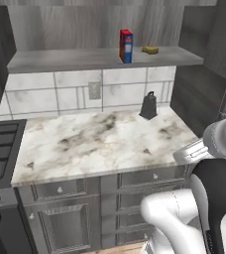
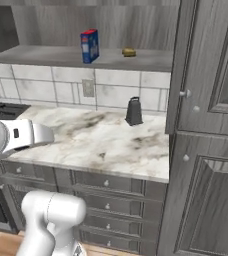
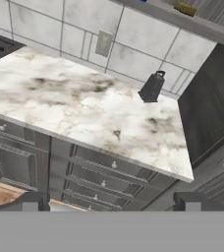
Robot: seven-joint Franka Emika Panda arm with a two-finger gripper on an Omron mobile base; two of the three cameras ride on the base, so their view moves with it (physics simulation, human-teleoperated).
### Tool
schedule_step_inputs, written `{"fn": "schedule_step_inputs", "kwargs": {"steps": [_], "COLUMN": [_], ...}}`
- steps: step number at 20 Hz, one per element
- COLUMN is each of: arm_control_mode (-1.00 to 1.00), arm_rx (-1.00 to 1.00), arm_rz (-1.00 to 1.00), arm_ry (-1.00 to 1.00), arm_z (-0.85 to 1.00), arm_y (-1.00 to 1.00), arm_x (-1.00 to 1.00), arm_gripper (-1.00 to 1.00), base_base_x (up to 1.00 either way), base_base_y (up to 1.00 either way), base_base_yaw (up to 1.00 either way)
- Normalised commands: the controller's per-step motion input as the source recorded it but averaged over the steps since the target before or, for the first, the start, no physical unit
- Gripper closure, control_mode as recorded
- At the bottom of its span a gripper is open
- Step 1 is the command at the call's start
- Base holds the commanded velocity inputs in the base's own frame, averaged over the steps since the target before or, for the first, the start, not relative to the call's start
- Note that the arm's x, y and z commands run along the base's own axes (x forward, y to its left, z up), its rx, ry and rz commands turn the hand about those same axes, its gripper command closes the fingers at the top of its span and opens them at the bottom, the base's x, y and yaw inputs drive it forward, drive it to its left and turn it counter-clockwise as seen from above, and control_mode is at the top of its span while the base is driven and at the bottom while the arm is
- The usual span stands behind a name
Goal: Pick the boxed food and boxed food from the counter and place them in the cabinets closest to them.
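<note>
A slim red and blue boxed food (image 1: 126, 46) (image 2: 89, 46) stands upright on the grey shelf board (image 1: 60, 59) (image 2: 46, 55) of the dark wood-grain cabinets, above the counter. The white marble counter (image 1: 85, 144) (image 2: 101, 140) (image 3: 60, 98) lies below on dark grey drawer fronts. My gripper (image 3: 113, 202) is open with nothing between its fingers. It hangs in front of the counter's front edge and looks down over the slab. The arm's white forearm (image 1: 197, 151) (image 2: 23, 135) shows at the counter's front edge.
A dark metal grater (image 1: 148, 105) (image 2: 133, 111) (image 3: 152, 87) stands at the counter's back right. A small yellow item (image 1: 150, 50) (image 2: 129, 52) (image 3: 185, 9) lies on the shelf. The black stove (image 1: 1, 149) (image 2: 1, 109) borders the counter's left, a tall dark cabinet (image 2: 206, 125) its right.
</note>
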Motion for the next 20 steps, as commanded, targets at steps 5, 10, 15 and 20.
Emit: {"fn": "schedule_step_inputs", "kwargs": {"steps": [5, 10, 15, 20], "arm_control_mode": [1.0, 1.0, 1.0, 1.0], "arm_rx": [0.0, 0.0, 0.0, 0.0], "arm_rz": [0.0, 0.0, 0.0, 0.0], "arm_ry": [0.0, 0.0, 0.0, 0.0], "arm_z": [0.0, 0.0, 0.0, 0.0], "arm_y": [0.0, 0.0, 0.0, 0.0], "arm_x": [0.0, 0.0, 0.0, 0.0], "arm_gripper": [-1.0, -1.0, -1.0, -1.0], "base_base_x": [-0.43, -0.39, -0.5, -0.5], "base_base_y": [0.0, 0.0, 0.0, 0.09], "base_base_yaw": [0.0, 0.0, 0.0, 0.0]}}
